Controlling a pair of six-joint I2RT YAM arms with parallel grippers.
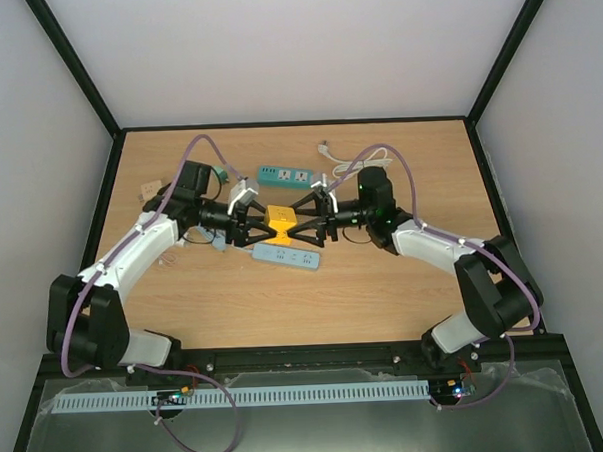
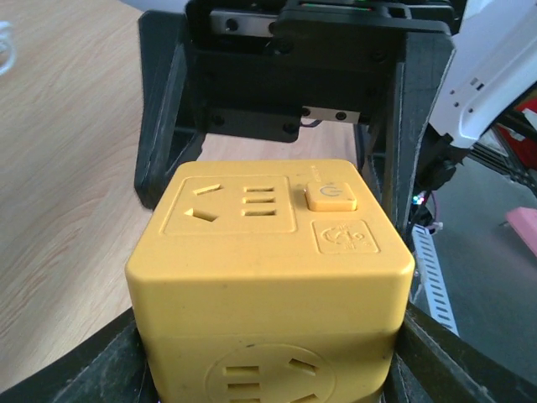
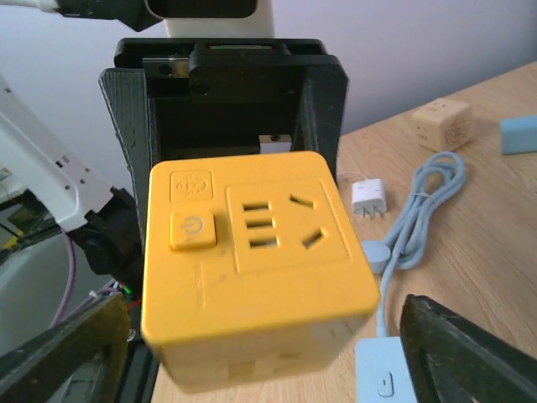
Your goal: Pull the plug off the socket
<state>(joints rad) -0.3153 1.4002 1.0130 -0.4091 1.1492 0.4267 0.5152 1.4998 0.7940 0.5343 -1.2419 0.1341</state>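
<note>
A yellow cube socket [image 1: 280,220] is held above the table's middle, between both grippers. My left gripper [image 1: 256,220] is shut on it, its fingers [image 2: 113,357] pressed on the cube's [image 2: 268,252] two sides. My right gripper [image 1: 311,221] is open, its fingers [image 3: 470,353] standing wide of the cube [image 3: 252,260] on either side with gaps. The cube's visible faces show empty outlets and a power button. A small white plug [image 3: 367,200] lies on the table beyond it.
A light blue power strip [image 1: 286,256] lies just in front of the cube, its cable [image 3: 419,210] coiled nearby. A teal power strip [image 1: 285,176] and a white cable [image 1: 354,164] lie behind it. A beige cube socket [image 1: 152,189] sits at the far left.
</note>
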